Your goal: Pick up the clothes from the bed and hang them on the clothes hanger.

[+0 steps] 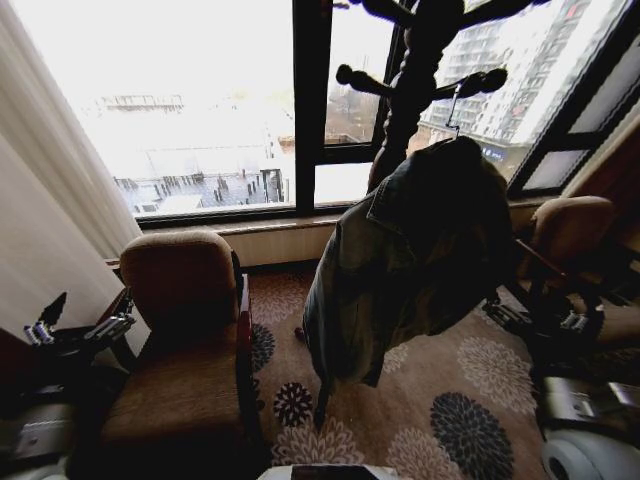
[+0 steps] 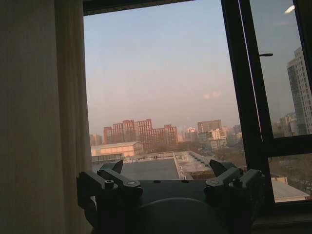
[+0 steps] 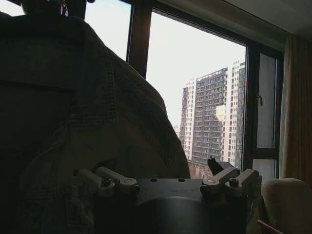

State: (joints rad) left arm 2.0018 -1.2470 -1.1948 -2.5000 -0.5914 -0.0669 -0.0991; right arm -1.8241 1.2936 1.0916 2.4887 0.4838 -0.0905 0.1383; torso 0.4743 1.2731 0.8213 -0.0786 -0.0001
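**Jacket on the stand: back off cleanly**

Head view: the denim jacket (image 1: 410, 260) hangs from the coat stand (image 1: 415, 70); mind the armchair (image 1: 185, 330) beside it.

Left wrist view: your left gripper (image 2: 165, 168) is spread, empty, facing the window (image 2: 161, 87).

Right wrist view: your right gripper (image 3: 165, 170), fingers apart, sits against denim; pull straight away.

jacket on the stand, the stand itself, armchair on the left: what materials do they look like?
Jacket: faded denim by the look, with stitched seams, a collar and a pocket flap.
Coat stand: probably dark glossy wood, with turned pegs ending in round knobs; painted metal can't be excluded.
Armchair: tan woven-looking upholstery on a dark frame, likely wood.
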